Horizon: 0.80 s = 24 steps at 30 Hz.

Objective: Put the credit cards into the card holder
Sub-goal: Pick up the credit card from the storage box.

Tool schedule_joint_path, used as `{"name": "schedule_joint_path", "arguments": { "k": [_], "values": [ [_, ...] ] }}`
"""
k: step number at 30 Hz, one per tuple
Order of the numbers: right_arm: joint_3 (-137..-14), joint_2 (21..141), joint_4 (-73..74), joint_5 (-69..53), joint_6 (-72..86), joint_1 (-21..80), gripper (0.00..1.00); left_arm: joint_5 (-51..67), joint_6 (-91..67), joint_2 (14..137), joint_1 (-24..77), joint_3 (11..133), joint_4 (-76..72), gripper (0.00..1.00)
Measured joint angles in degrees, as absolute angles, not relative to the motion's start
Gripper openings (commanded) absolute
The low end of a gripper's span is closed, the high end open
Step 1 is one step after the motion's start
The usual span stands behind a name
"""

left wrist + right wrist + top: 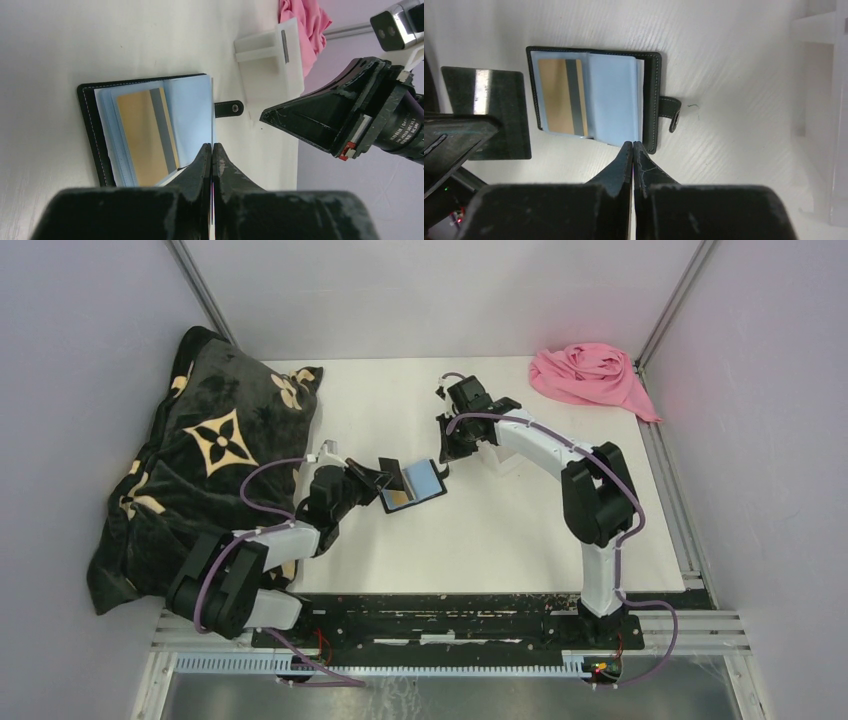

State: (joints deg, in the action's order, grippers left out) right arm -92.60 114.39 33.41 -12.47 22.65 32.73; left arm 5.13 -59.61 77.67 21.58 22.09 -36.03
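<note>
Card holder (420, 483): black and roughly square, lying open and flat on the white table (500, 530), near its middle and between the two grippers.
Outer edge: black with a line of pale stitching.
Inside: pale blue-grey see-through sleeves (614, 100), stacked like pages.
Strap (672, 112): a short black tab with a small metal stud, sticking out from one side onto the table.
Tan card (556, 97): gold-tan with a grey stripe down one long side. It sits inside the sleeve on the half away from the strap and nearly fills it.
Dark card (494, 110): glossy black-grey with rounded corners and a bright glare patch. It is held up off the table at the holder's strapless side, and in the right wrist view a narrow gap shows between its edge and the holder's edge.
Left gripper (212, 150): fingers pressed together on the dark card, which its own camera sees edge-on as a thin pale line running up over the open sleeves.
Right gripper (632, 147): fingers fully together, tips in the air near the strap, clear of the blue sleeve.
White plastic stand (272, 60): on the table beyond the strap, apart from the holder.
Pink cloth (590, 375): crumpled in the far right corner.
Dark blanket (200, 460): black plush with tan flower motifs, heaped along the left side.
</note>
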Motion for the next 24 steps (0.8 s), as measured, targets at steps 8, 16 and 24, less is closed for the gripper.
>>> {"name": "schedule_joint_path", "arguments": {
  "k": [8, 16, 24],
  "values": [
    [-93.95, 117.69, 32.16, -9.02, 22.59, 32.91, 0.01, 0.62, -62.11, 81.3, 24.34, 21.63, -41.69, 0.03],
    [-94.06, 119.22, 31.83, -8.25, 22.37, 33.26, 0.01, -4.03, -63.33, 84.84, 28.1, 21.08, -44.05, 0.03],
    [-94.5, 120.09, 31.53, -8.19, 21.8, 34.04, 0.01, -7.31, -65.39, 88.64, 29.76, 20.82, -46.41, 0.03]
  ]
}}
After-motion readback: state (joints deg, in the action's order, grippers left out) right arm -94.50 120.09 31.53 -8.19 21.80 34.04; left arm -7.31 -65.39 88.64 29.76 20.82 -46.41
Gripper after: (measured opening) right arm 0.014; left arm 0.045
